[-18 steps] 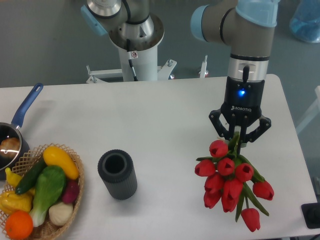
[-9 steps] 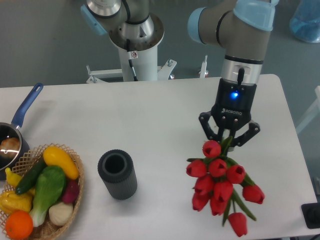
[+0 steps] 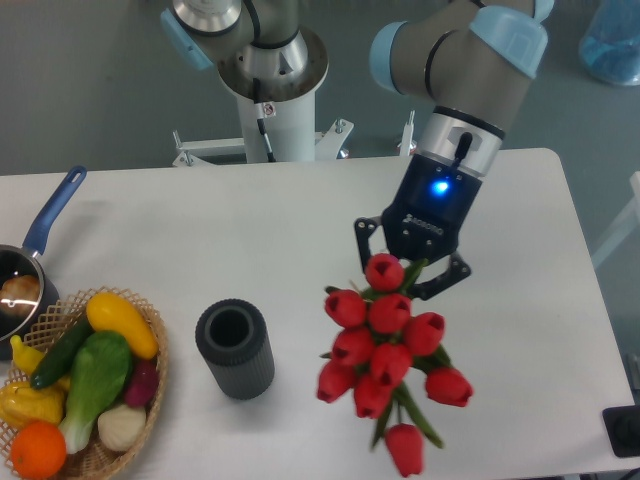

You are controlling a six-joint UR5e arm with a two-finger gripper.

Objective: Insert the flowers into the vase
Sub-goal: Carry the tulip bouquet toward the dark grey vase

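Clenched on the flowers point(image 3: 385, 365), the end effector point(image 3: 408, 275) hangs mid-desk, with the upright vase point(image 3: 235, 349) well apart toward the desk's left front.

Table: white rectangular tabletop point(image 3: 250, 225), matte, fills most of the view; far edge and right edge visible.
Floor: grey-teal floor point(image 3: 90, 80) beyond the far edge.
Far right corner: translucent blue plastic object point(image 3: 612, 45), cut off by the frame.
Light: even, diffuse; soft shadows on the tabletop.
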